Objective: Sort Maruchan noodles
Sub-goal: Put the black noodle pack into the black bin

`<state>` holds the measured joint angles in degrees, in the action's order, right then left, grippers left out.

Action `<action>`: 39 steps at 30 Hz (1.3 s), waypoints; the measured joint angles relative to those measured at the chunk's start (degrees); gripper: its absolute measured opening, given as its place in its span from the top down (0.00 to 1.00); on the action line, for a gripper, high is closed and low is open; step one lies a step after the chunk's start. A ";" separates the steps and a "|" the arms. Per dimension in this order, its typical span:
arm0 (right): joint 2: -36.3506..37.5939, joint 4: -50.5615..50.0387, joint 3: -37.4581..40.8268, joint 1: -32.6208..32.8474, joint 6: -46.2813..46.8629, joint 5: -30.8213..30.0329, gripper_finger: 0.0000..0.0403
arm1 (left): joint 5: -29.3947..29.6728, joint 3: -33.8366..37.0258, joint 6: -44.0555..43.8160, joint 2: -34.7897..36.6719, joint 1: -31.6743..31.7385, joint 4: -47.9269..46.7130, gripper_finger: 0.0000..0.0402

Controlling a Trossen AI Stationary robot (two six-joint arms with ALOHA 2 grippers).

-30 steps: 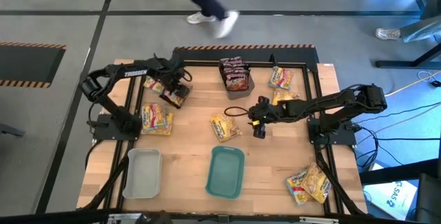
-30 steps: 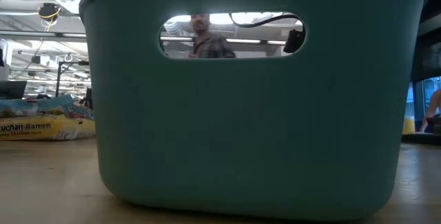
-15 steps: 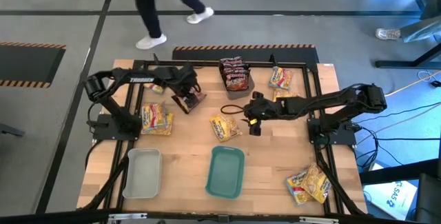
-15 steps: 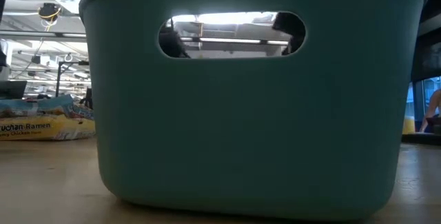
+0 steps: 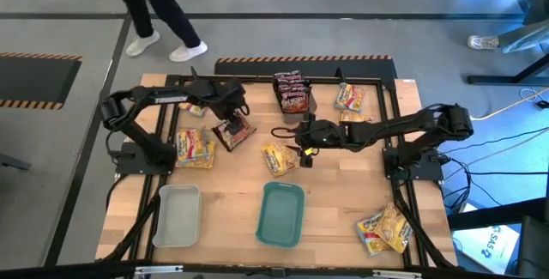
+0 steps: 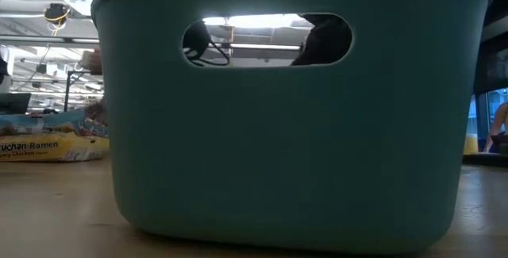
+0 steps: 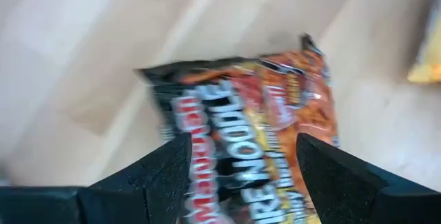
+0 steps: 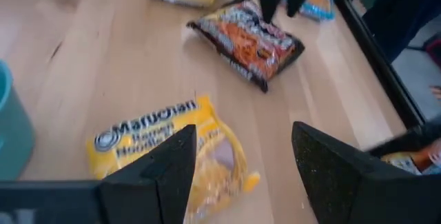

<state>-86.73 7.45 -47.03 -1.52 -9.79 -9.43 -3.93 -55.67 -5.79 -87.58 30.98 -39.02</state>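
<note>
Tabletop (image 5: pixel 232 193) of pale wood recorded, black-framed. Teal tray (image 5: pixel 281 214) taken as reference, standing at near edge. Same tray filling almost all of low view, end wall and handle slot facing camera. Person (image 5: pixel 154 9) noted on floor well beyond teal tray, past far edge of table.

Pale grey tray (image 5: pixel 177 215) logged to left of teal tray, level with it and apart from it. Small grey bin (image 5: pixel 309 107) logged straight beyond teal tray at far edge, loaded with stacked maroon packets (image 5: pixel 292 90).

Left gripper (image 5: pixel 229 114) found beyond teal tray and to its left, part open above single maroon packet (image 5: pixel 236 131). Packet seen lying flat on wood below dark fingers (image 7: pixel 165 176).

Right gripper (image 5: pixel 306 148) found just beyond teal tray, slightly to its right. Fingers (image 8: pixel 158 176) spread, nothing between them. Poised close over centre yellow packet (image 5: pixel 280 158), lying flat between teal tray and grey bin.

Left yellow pile (image 5: pixel 196 148) logged beyond pale grey tray, left of teal tray. Far yellow packet (image 5: pixel 349 97) logged beyond teal tray to right, beside grey bin. Corner yellow pile (image 5: pixel 384 227) logged right of teal tray, at near right corner.
</note>
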 joint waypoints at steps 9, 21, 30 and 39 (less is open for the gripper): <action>-9.13 4.37 -6.56 -1.14 -1.16 1.59 0.45 | -5.08 2.30 1.70 2.51 8.88 -1.60 0.37; -25.37 1.30 -22.44 -4.01 -2.55 5.51 0.45 | -8.24 4.01 0.63 2.08 16.32 0.10 0.36; -34.04 0.49 -31.76 -4.73 -2.55 6.04 0.45 | -11.34 4.01 0.53 0.77 17.67 0.84 0.29; -39.02 0.09 -34.91 -5.77 -2.72 5.97 0.45 | -16.62 3.97 1.54 -4.58 15.32 1.62 0.27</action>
<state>-125.75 7.53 -81.93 -7.29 -12.51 -3.46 -20.55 -51.70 -4.25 -92.16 46.29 -37.40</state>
